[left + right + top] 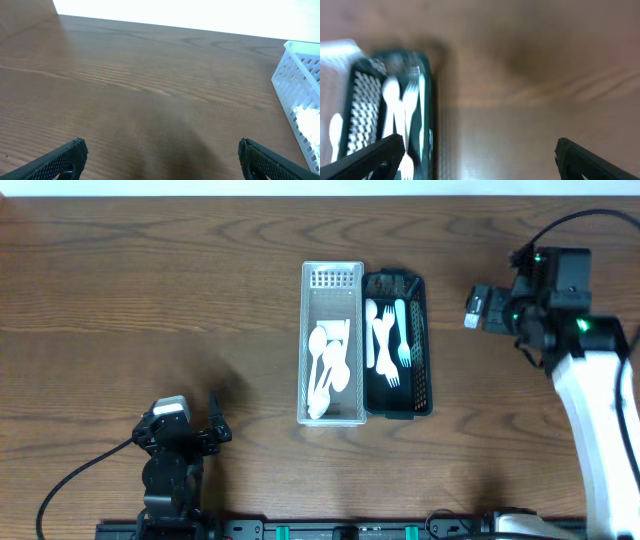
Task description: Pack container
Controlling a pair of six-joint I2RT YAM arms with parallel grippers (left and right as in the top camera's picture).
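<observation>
A white slotted basket (pixel 331 290) holds several white plastic spoons (pixel 328 365). Touching its right side, a dark basket (pixel 420 345) holds white plastic forks (pixel 392 340). My left gripper (pixel 182 428) is open and empty over bare table near the front left; in the left wrist view (pixel 160 160) the white basket's corner (pixel 300 85) shows at the right edge. My right gripper (pixel 478 310) is open and empty, to the right of the dark basket. In the blurred right wrist view (pixel 477 155) the dark basket (pixel 427 100) and its forks (pixel 395 107) lie at the left.
The wooden table (pixel 150 300) is bare to the left and right of the baskets. A black rail (pixel 330 530) runs along the front edge. A cable (pixel 80 475) trails from the left arm.
</observation>
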